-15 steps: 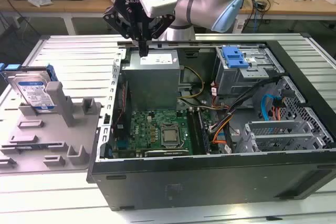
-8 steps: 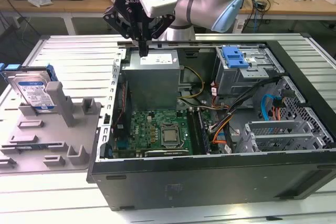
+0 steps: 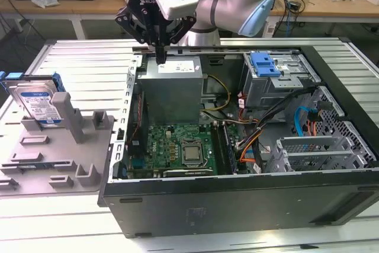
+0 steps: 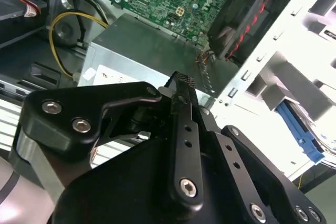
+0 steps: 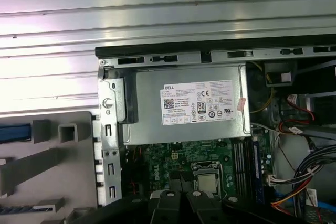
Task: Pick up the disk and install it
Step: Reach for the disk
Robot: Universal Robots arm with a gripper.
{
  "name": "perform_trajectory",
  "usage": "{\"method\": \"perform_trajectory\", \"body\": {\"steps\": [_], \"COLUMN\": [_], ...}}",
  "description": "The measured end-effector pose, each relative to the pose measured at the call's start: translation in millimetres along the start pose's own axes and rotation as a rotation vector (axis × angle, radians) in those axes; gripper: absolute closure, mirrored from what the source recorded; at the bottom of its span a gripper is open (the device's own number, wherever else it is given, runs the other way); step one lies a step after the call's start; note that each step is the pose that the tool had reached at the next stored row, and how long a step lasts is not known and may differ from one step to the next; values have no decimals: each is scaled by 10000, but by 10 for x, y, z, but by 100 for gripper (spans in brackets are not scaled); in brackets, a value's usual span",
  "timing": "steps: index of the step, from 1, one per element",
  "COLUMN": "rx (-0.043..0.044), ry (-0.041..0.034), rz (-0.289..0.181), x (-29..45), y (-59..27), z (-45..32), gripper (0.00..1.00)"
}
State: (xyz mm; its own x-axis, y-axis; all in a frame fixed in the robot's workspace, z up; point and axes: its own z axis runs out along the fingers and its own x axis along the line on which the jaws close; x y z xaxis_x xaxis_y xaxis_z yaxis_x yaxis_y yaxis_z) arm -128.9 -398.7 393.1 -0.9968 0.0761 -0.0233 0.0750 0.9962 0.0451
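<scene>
The disk (image 3: 38, 103) stands upright in a slot of the grey fixture (image 3: 65, 146) at the exterior view's left, its white-and-blue label facing out and its blue carrier frame around it. A strip of that blue frame (image 4: 302, 132) appears in the second wrist view. My gripper (image 3: 160, 57) hangs over the back edge of the open computer case, above the power supply (image 3: 172, 87), well to the right of the disk. Its fingertips (image 4: 184, 85) are pressed together with nothing between them.
The open case (image 3: 237, 205) holds a green motherboard (image 3: 180, 146), bundled cables (image 3: 260, 128) and a metal drive cage (image 3: 284, 81) with a blue latch (image 3: 265, 64) on top. The labelled power supply (image 5: 189, 103) lies under the wrist. Ribbed metal table (image 3: 83, 63) surrounds the case.
</scene>
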Motion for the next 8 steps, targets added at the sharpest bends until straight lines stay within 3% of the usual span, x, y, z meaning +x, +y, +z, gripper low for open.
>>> {"method": "perform_trajectory", "body": {"steps": [1, 5, 8], "rx": [0, 1, 2], "ry": [0, -2, -3], "rz": [5, 48, 63], "x": [30, 290, 406], "y": [-1, -14, -21], "z": [0, 7, 15], "gripper": [89, 89, 89]}}
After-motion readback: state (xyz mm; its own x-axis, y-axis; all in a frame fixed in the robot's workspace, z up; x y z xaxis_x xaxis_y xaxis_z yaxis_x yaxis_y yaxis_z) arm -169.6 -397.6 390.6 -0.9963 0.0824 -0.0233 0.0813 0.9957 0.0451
